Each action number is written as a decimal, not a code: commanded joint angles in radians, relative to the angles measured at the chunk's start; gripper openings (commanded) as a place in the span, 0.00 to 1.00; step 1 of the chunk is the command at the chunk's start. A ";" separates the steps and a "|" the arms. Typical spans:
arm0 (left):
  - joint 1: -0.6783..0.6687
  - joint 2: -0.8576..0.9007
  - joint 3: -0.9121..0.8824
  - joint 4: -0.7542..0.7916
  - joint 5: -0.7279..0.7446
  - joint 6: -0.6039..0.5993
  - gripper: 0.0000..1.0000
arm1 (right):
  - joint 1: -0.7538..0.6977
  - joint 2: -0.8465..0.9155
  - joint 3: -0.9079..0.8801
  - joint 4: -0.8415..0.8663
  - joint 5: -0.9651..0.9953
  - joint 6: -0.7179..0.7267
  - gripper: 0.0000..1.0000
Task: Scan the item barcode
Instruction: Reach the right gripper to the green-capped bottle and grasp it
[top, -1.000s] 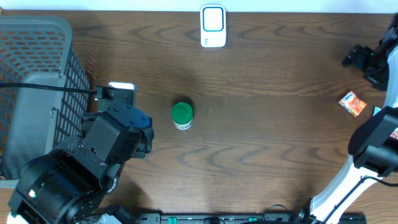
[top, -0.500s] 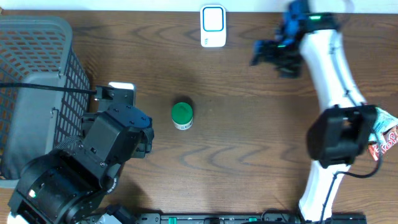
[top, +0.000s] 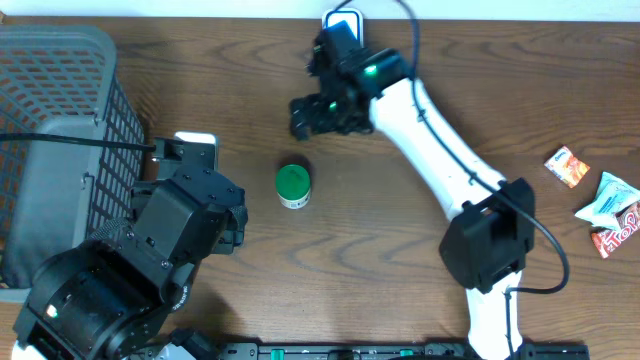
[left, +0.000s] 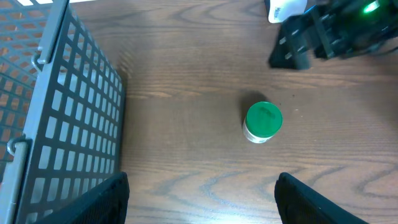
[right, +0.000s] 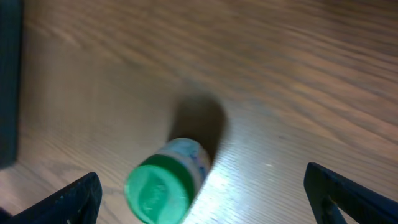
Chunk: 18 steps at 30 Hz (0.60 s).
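Reach-to-grasp step: right gripper (top: 303, 118), spread wide and empty, hovers near the upright green-capped bottle (top: 292, 185) below it; next move likely needs descent, then closing.

We see two arms. The right arm (top: 430, 130) has white tubular links, black joint housings, a thin black cable (top: 562, 258) looping by its lower joint, and a green light (top: 372, 70) near its black end effector (top: 303, 118). The left arm (top: 130, 260) is bulky matte black.

Grey basket (top: 115, 100) — left, snack packets (top: 567, 166) — right
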 joint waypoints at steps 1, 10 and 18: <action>0.003 0.000 0.010 -0.004 -0.013 -0.013 0.75 | 0.069 0.053 0.001 0.004 0.086 -0.027 0.99; 0.003 0.000 0.010 -0.004 -0.013 -0.013 0.75 | 0.161 0.129 0.001 -0.005 0.131 -0.068 0.99; 0.003 0.000 0.010 -0.004 -0.013 -0.013 0.75 | 0.188 0.166 0.001 -0.072 0.137 -0.065 0.99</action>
